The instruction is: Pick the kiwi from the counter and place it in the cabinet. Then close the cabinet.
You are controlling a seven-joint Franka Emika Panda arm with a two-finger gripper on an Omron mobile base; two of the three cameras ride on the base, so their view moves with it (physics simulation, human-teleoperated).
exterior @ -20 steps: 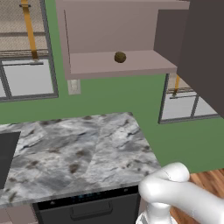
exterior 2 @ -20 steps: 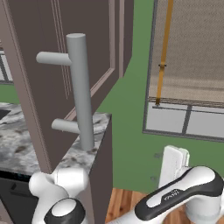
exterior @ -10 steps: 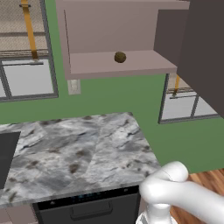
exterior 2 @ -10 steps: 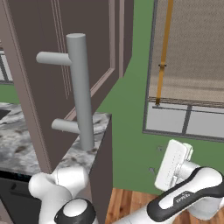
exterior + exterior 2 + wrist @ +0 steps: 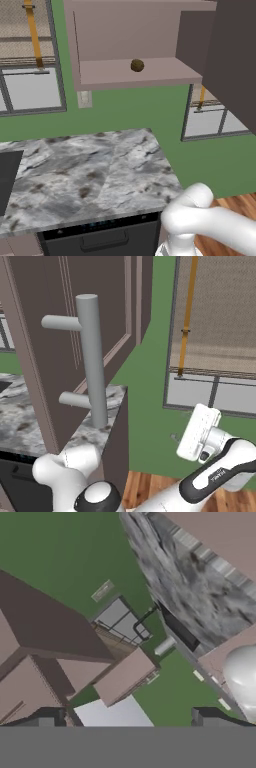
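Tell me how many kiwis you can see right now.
1. The kiwi sits on the shelf of the open cabinet, above the counter. Others could be hidden behind the cabinet door.

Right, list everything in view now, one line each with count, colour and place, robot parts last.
kiwi: one, olive-brown, on the cabinet's shelf, near the middle.
cabinet: one, mauve-brown, on the green wall above the counter, standing open.
cabinet door: one, mauve-brown, swung open close to the right base camera.
bar handle: one, grey, vertical, on the door.
counter: one, grey-and-white marbled, below the cabinet.
windows: several, grey-framed with mesh panels and orange straps, either side of the cabinet.
floor: wood-brown, lower right.
arm: one, white, low beside the counter.
gripper: one, dark tips, apart, holding nothing.
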